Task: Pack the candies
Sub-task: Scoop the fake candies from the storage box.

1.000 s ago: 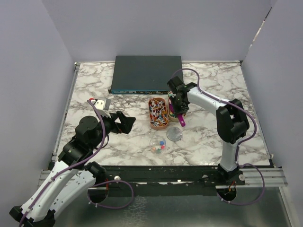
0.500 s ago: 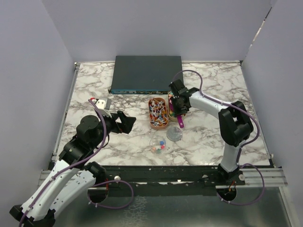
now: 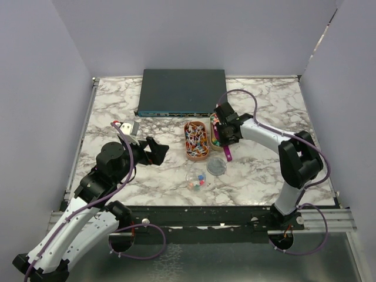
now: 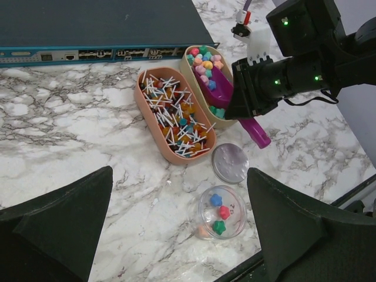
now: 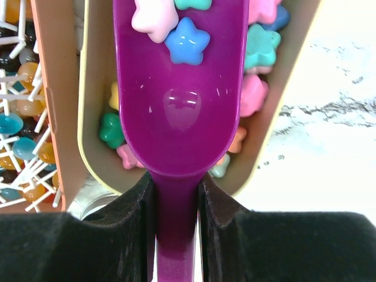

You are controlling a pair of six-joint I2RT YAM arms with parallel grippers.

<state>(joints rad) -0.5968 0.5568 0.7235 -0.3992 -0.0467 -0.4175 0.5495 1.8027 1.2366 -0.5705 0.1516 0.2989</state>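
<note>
Scoop (image 5: 179, 117) points bowl-first into candies (image 5: 261, 47), handle nearward; right gripper (image 5: 176, 197) clamps it, left gripper (image 4: 179, 194) apart.

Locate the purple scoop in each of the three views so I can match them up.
Top external: purple scoop sits right of centre, its handle poking out below the right gripper.
Left wrist: upper right, bowl among the candies.
Right wrist: fills the centre, handle at the bottom.
Shared landmark: the orange lollipop tray lies left of the scoop in every view.
</note>
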